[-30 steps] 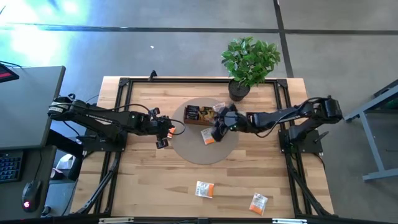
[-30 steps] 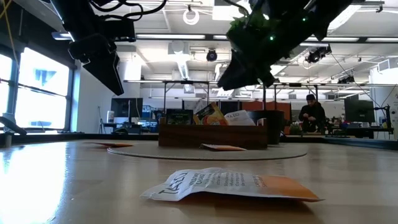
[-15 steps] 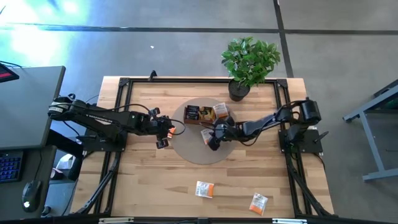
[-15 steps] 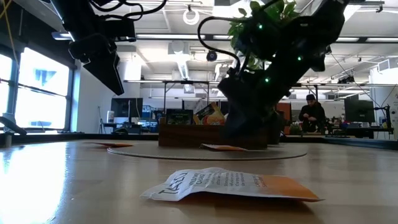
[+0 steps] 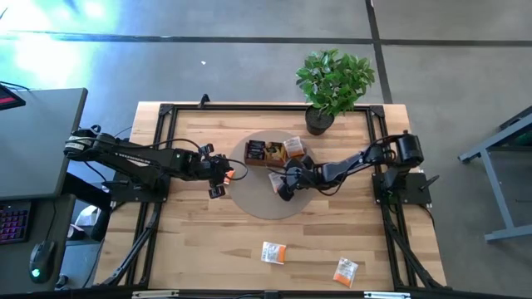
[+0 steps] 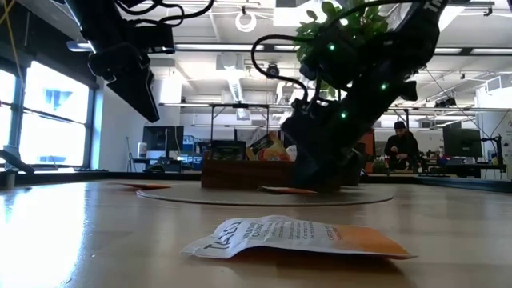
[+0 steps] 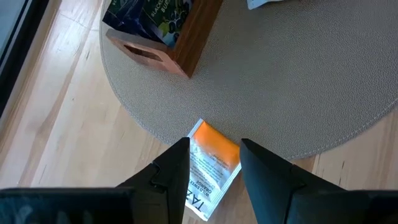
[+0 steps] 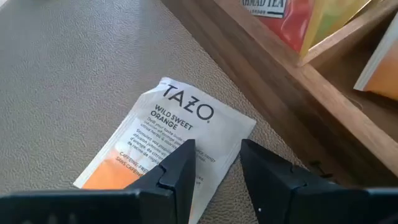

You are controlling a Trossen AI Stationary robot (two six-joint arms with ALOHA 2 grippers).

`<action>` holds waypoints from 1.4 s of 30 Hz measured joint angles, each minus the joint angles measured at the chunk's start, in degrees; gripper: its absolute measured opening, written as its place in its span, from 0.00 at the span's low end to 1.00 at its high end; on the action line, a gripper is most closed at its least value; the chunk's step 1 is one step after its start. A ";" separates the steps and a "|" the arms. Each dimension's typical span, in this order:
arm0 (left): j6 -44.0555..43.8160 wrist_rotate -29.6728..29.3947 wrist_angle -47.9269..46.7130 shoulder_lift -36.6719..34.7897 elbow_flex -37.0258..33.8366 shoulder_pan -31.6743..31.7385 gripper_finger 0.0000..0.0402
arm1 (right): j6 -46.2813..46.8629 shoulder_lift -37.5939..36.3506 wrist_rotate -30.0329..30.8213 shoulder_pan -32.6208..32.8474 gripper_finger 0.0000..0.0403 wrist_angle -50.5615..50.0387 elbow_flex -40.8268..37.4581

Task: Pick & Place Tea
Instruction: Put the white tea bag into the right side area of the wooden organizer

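On the left, the left tool (image 5: 218,181) hangs over the pale wooden surface (image 5: 183,232) right at the left edge of the round grey mat (image 5: 249,199). Its two dark fingers (image 7: 171,171) stand apart with nothing pinched between them, so it's released. Seen past those fingers, a white-and-orange square tea sachet (image 7: 208,171) lies flat below, half on the mat's rim and half on the bare wood.

Moving toward the middle, the brown wooden three-compartment tray (image 5: 270,153) sits on the far part of the mat. It has dark sachets in its left compartment (image 5: 257,150) and yellow-orange ones (image 5: 294,148) further right.

Just near of the tray, the right tool (image 5: 283,184) is down low over the mat. Its fingers (image 8: 177,168) are spread and straddle the near end of a white-and-orange "Wild Sweet Orange" sachet (image 8: 168,140). That sachet lies flat on the mat just beside the tray's wooden wall (image 8: 273,68). The fingers are open around it rather than clamped, and it isn't lifted.

Further right and far back, a green potted plant in a dark pot (image 5: 332,83) stands at the far edge of the surface.

Down at the near edge there are two more loose white-and-orange sachets on the bare wood. One (image 5: 273,252) is roughly centre and the other (image 5: 346,270) is off to its right. The low view has one of them (image 6: 296,238) lying flat right up front. A person (image 6: 400,148) is seated way back in the room.
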 joint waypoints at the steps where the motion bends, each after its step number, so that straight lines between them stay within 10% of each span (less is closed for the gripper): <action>1: 0.02 -0.02 -0.08 0.00 0.00 -0.01 0.34 | -0.79 0.33 0.11 0.02 0.31 0.23 0.06; 12: 0.02 -0.04 -0.10 0.00 0.00 0.00 0.34 | -7.06 0.37 -0.59 -0.07 0.03 2.21 -0.04; 22: 0.02 -0.07 -0.21 0.00 0.00 -0.01 0.34 | -11.27 -7.88 -2.06 0.35 0.01 2.32 -0.22; 33: 0.03 -0.09 -0.21 0.00 0.00 -0.01 0.34 | -15.32 -16.13 32.82 0.22 0.00 -3.77 -0.15; 42: 0.04 -0.11 -0.20 0.00 0.00 0.00 0.34 | -13.74 -9.22 34.11 -2.73 0.01 -3.93 -0.15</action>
